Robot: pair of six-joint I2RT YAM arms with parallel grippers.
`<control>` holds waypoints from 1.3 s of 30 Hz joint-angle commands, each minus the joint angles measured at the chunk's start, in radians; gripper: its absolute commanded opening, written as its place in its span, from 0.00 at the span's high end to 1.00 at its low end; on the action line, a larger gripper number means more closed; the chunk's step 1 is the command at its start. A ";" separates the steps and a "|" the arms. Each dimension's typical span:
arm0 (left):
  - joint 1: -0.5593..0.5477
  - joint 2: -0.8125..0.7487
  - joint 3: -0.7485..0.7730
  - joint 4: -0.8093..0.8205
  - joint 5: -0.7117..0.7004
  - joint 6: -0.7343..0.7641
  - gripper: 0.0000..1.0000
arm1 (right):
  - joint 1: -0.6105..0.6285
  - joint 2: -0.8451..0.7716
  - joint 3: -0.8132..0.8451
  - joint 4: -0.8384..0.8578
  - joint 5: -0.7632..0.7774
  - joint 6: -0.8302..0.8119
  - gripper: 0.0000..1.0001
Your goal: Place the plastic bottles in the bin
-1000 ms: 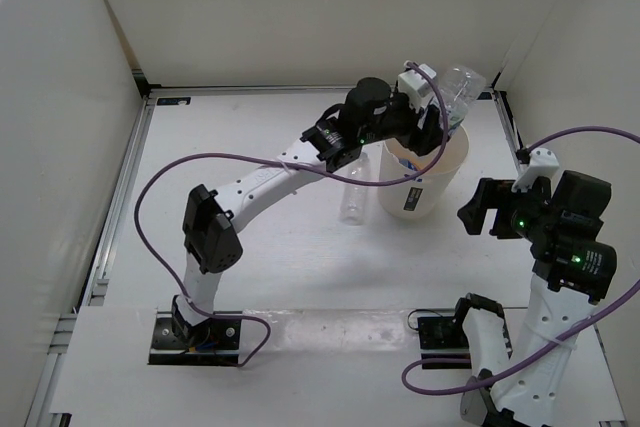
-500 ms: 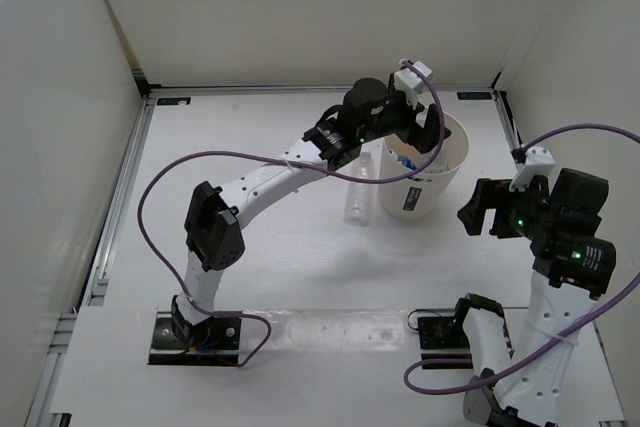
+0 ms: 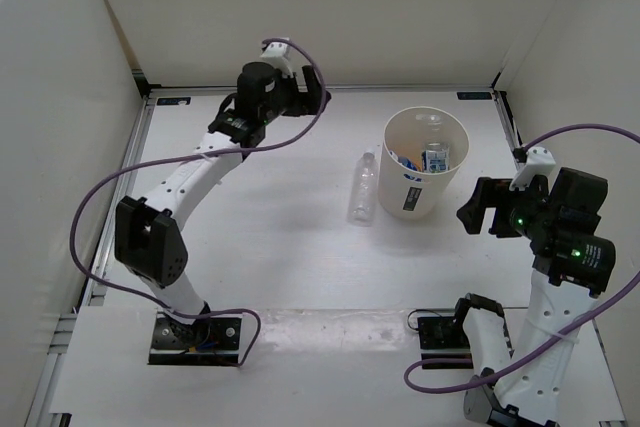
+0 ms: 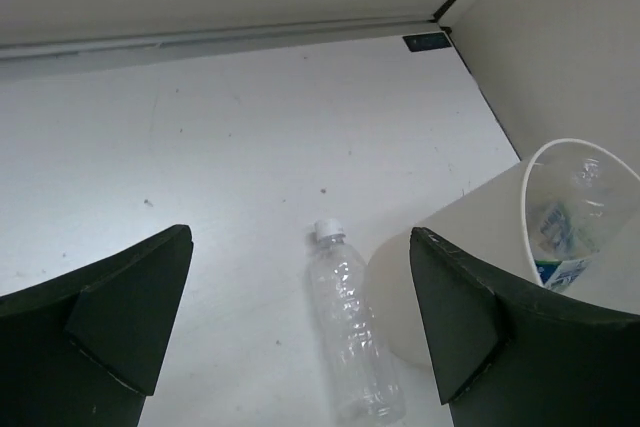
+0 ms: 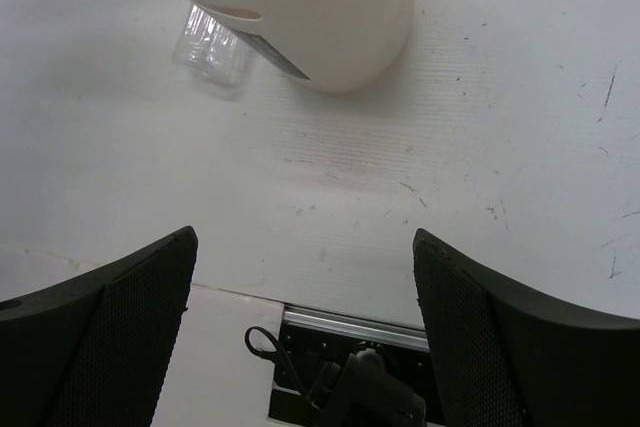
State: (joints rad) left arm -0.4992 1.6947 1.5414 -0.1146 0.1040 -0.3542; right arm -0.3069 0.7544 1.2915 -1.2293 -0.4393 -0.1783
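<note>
Swung away from the bin (image 3: pixel 432 199) since a second ago, the left hand (image 3: pixel 305 97) no longer holds its bottle. Nearest, the right hand (image 3: pixel 476 211) hovers just right of the bin, fingers spread wide and holding nothing. A plain bottle (image 3: pixel 361 187) lies on the desk (image 3: pixel 270 237) beside the bin's left wall, white cap pointing far; whether they touch cannot be told. The cream bin stands upright, with a dark label on its near side. Two blue-labelled bottles (image 3: pixel 435 158) lie inside, their clear bodies hard to make out. Farthest, the left hand hangs wide open and empty by the back wall (image 3: pixel 300 7).
</note>
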 commanded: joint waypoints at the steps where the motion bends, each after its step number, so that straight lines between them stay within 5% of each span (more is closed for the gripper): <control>1: -0.009 -0.024 -0.040 -0.077 0.035 -0.100 0.00 | 0.008 0.014 -0.003 0.027 0.002 0.019 0.10; 6: -0.012 0.140 0.029 -0.267 0.217 -0.149 0.00 | 0.017 0.031 0.012 0.034 0.004 0.028 0.10; 12: -0.035 0.235 -0.033 -0.191 0.278 -0.235 0.00 | 0.011 0.036 0.029 0.016 0.014 0.019 0.10; 34: -0.167 0.542 0.201 -0.367 0.365 -0.276 0.00 | -0.026 0.029 0.025 -0.021 0.022 -0.046 0.10; 36: -0.162 0.550 0.192 -0.378 0.372 -0.276 0.06 | -0.038 0.026 0.017 -0.022 0.022 -0.049 0.10; 39: -0.145 0.556 0.181 -0.363 0.413 -0.284 0.29 | -0.047 0.031 0.009 -0.019 0.014 -0.046 0.10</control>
State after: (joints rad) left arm -0.6609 2.2616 1.7111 -0.4557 0.4683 -0.6373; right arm -0.3424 0.7910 1.2919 -1.2388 -0.4210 -0.2100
